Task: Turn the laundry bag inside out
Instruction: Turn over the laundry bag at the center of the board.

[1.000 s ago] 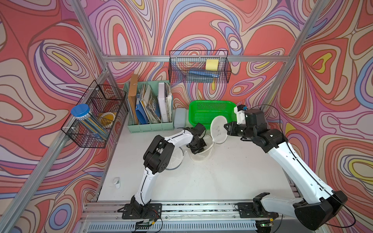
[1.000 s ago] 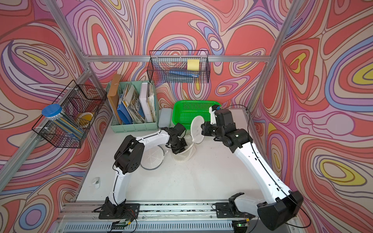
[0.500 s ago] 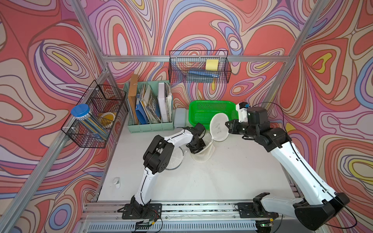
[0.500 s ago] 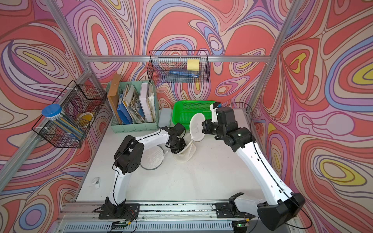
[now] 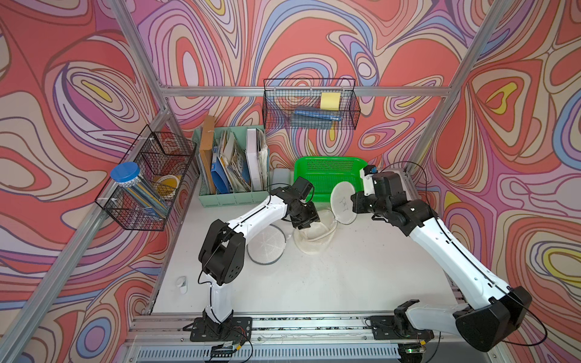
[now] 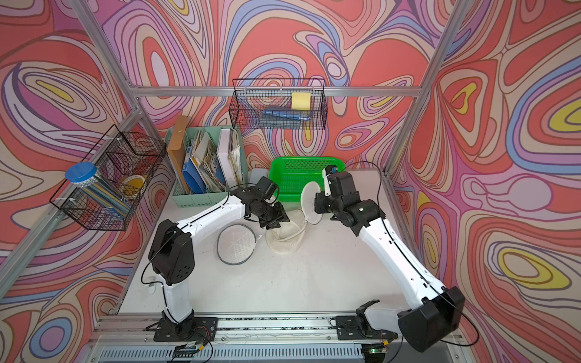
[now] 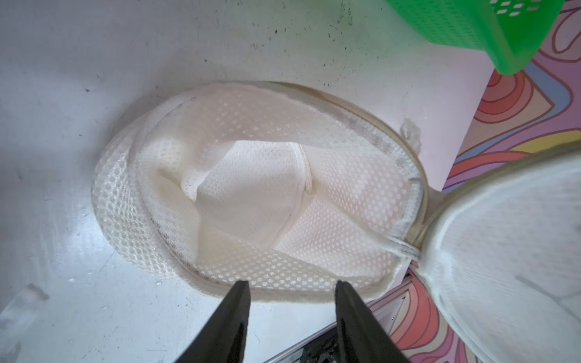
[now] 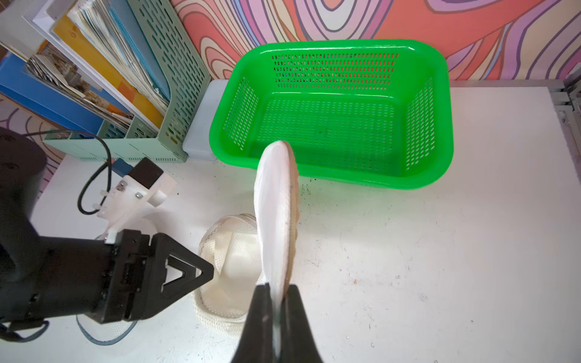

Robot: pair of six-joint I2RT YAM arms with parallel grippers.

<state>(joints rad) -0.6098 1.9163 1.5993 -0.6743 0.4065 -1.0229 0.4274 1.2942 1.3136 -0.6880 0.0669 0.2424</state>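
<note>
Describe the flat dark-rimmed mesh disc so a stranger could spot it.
Start at the green basket at the back. In front of it sits the open cream laundry bag; beside that, by the left arm, lies the mesh disc. Unlike the bag, it is flat and dark-rimmed.

No legible text in any view; a faint dark mark on the laundry bag lid (image 5: 343, 203) is possibly lettering, unreadable
</note>
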